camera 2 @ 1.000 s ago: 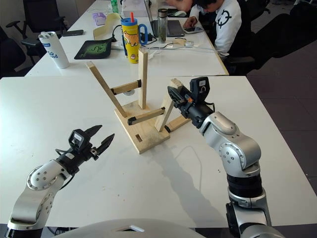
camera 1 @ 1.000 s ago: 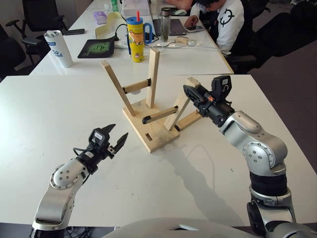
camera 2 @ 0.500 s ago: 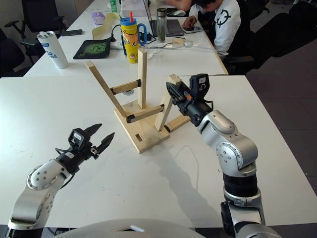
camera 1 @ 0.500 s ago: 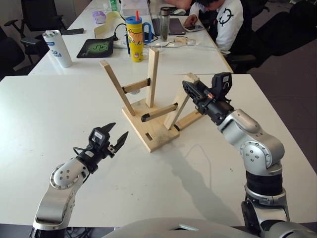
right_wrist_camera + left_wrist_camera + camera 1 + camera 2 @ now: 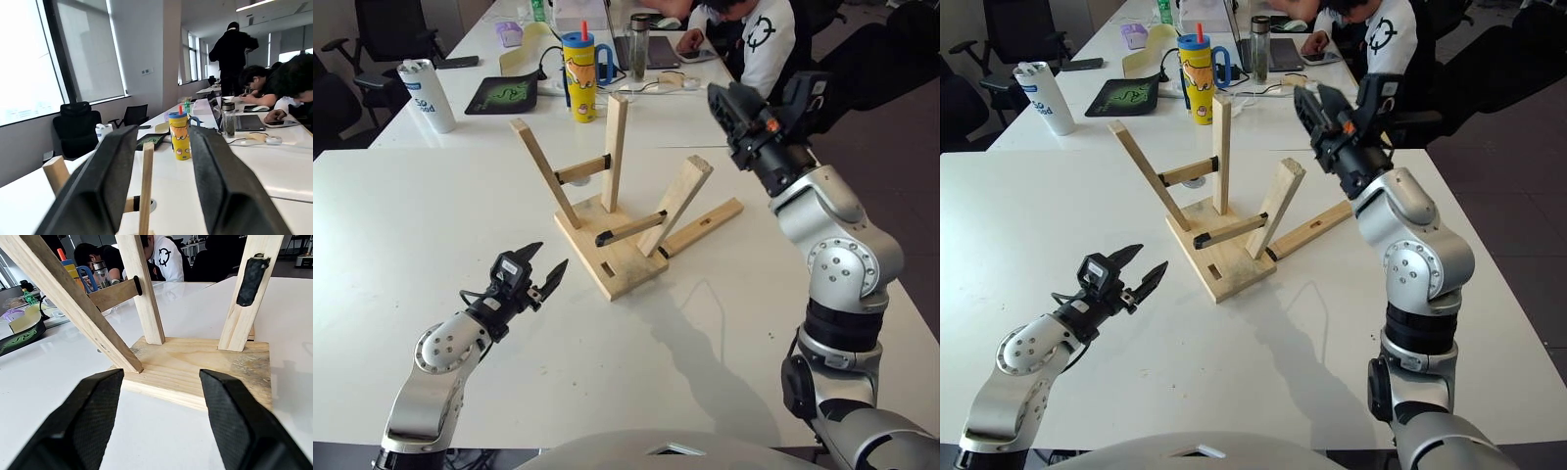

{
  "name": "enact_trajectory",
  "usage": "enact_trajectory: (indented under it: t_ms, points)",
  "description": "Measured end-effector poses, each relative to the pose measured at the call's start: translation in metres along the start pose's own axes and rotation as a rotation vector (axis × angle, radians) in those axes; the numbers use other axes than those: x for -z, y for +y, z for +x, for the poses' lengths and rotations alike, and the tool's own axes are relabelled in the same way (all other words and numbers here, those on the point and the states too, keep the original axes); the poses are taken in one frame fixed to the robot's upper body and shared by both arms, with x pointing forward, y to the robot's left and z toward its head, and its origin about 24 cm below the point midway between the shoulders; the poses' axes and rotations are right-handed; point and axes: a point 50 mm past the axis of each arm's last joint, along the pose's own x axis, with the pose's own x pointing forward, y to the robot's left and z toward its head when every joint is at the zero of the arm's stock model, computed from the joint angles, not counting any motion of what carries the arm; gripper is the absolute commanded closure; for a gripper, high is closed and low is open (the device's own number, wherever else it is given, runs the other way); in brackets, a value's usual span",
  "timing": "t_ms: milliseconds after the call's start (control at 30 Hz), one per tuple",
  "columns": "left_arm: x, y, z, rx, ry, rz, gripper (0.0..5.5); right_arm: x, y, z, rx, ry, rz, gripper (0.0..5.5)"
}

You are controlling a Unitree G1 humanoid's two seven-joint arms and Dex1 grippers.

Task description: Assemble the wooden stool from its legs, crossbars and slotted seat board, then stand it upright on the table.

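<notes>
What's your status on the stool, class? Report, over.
Left hand open, low by seat board. Right hand open, raised, empty. Stool upside down, three legs in; fourth leg loose on table beside it.

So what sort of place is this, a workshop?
More likely an open-plan office: long white tables in rows, a black office chair, a laptop on the next table, and big shaded windows.

A white table (image 5: 401, 225) is filling the middle of the frame. The seat board (image 5: 625, 269) is lying flat on it just above centre, with legs (image 5: 541, 171) sticking up. A loose bar (image 5: 707, 225) is lying just right of the board, slanting toward the upper right.
</notes>
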Motion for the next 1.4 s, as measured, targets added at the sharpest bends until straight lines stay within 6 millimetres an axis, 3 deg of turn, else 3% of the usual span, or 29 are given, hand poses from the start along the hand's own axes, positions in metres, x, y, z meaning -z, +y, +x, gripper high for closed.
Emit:
enact_trajectory:
  t_ms: [133,233,300,400,500,800,967,1133,1267,1400]
  points:
    - [0.000,0.000,0.000,-0.010,-0.002,0.002,2.62,0.033,-0.047,0.001,0.203,0.257,-0.152,3.59]
    - [0.001,-0.001,0.000,-0.023,-0.004,0.000,2.62,0.084,-0.079,-0.020,0.376,0.591,-0.116,3.10]
    - [0.002,-0.001,0.001,-0.026,-0.004,0.001,2.62,0.106,-0.078,-0.027,0.421,0.684,-0.038,2.81]
    - [0.002,-0.004,0.003,-0.025,-0.009,-0.003,2.62,0.139,-0.057,-0.032,0.465,0.797,0.084,2.21]
    - [0.002,-0.004,0.004,-0.028,-0.015,-0.008,2.62,0.156,-0.046,-0.034,0.527,0.856,0.171,2.17]
    - [-0.001,-0.005,0.011,-0.023,-0.035,-0.005,2.62,0.171,-0.020,-0.001,0.526,0.884,0.184,2.17]
    - [-0.002,-0.006,0.013,-0.019,-0.039,-0.008,2.62,0.178,-0.015,0.015,0.490,0.898,0.108,2.17]
    - [-0.003,-0.005,0.016,-0.016,-0.047,-0.001,2.62,0.195,-0.018,0.019,0.463,0.946,-0.046,2.17]
    - [-0.005,-0.005,0.018,-0.013,-0.052,0.007,2.62,0.197,-0.027,0.024,0.435,0.940,-0.108,2.17]
    - [-0.005,-0.006,0.018,-0.010,-0.051,0.008,2.62,0.191,-0.050,0.019,0.449,0.937,-0.105,2.79]
